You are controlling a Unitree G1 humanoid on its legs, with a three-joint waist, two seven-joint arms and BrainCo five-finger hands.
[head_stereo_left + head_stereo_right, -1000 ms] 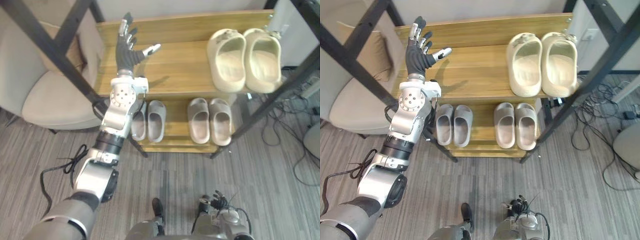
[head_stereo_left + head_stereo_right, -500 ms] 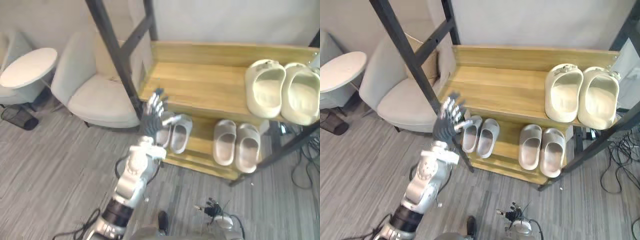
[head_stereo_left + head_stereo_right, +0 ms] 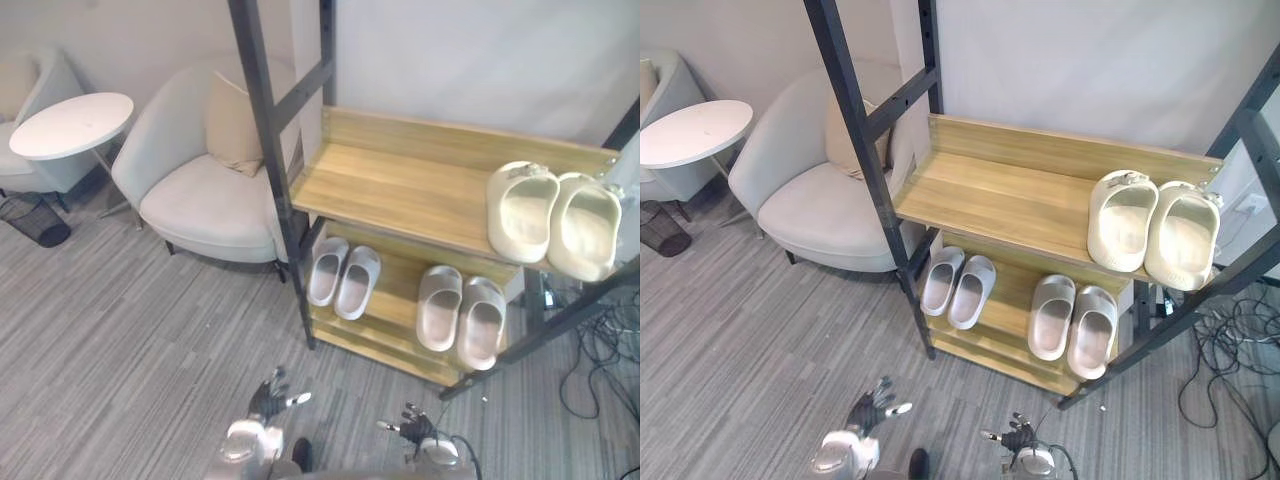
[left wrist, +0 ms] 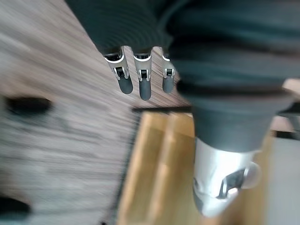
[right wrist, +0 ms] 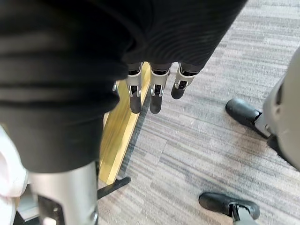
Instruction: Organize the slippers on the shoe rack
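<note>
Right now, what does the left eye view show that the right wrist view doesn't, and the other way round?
Left eye view: cream slippers on the upper shelf, left grey pair and right grey pair below, an armchair, a round table. Right wrist view: the right robot hand, fingers straight, from close. Both: the wooden shoe rack and striped grey floor.

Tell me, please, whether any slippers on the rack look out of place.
Nothing stands out: the cream pair sits side by side on the upper shelf, and the left grey pair and right grey pair sit paired on the lower shelf.
</note>
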